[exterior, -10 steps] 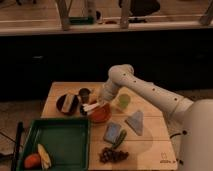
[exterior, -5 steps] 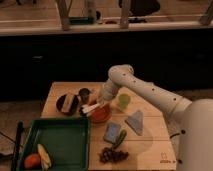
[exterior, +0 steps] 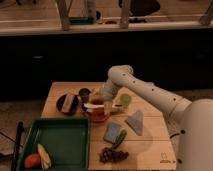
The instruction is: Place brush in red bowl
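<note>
The red bowl (exterior: 98, 115) sits on the wooden table (exterior: 150, 150), just left of centre. The brush (exterior: 94, 105) shows as a slim white handle lying level across the bowl's top, its left end pointing toward a small dark round thing (exterior: 84, 93). My gripper (exterior: 107, 104) is at the end of the white arm, directly over the bowl's right side, at the right end of the brush handle. I cannot tell whether the brush rests on the bowl's rim or hangs just above it.
A dark round dish with a tan block (exterior: 67, 102) stands left of the bowl. A small green cup (exterior: 125, 100) stands to the right. A blue packet (exterior: 112, 132), a grey packet (exterior: 135, 122), a green vegetable (exterior: 120, 139) and grapes (exterior: 111, 155) lie in front. A green tray (exterior: 60, 142) holds fruit.
</note>
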